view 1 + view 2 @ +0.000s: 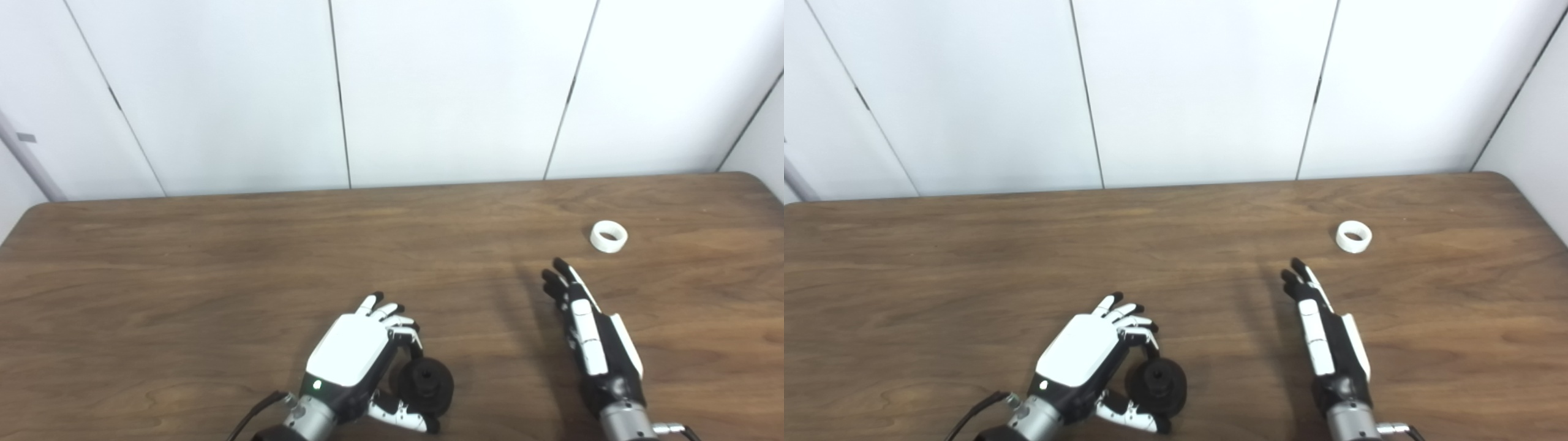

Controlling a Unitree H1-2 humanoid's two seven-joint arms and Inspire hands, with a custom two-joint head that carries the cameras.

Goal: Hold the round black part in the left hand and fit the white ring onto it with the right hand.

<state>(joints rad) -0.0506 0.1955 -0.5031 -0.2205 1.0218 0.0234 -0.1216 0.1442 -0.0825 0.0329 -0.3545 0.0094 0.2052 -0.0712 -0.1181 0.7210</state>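
No writing, brand or label can be read on anything in either view.

The table is wood-grained brown laminate, smooth and matte, with rounded far corners; its far edge runs against a wall of plain white panels split by thin dark seams. At the far left a pale grey strip leans along the wall.

At about 7 o'clock from the table's middle, near the front edge, sits the left hand. Its back is a glossy white shell with a small green light near the wrist; the fingers are white with black tips, and a dark cable trails from the metal wrist. The fingers curl over the top and the thumb comes in from below, cupping the round black part, which lies at the hand's 4 o'clock. That part is a matte black disc with a raised hub in its centre; it rests low at the table surface. The fingers reach its rim, but a firm clamp cannot be confirmed.

At 4 o'clock from the middle, the right hand is released, fingers straight and close together, pointing toward 11 o'clock, edge-on, holding nothing.

The white ring lies at the right hand's 1 o'clock, apart from its fingertips, a short smooth band on bare wood, with open table all around it and on to the right edge.
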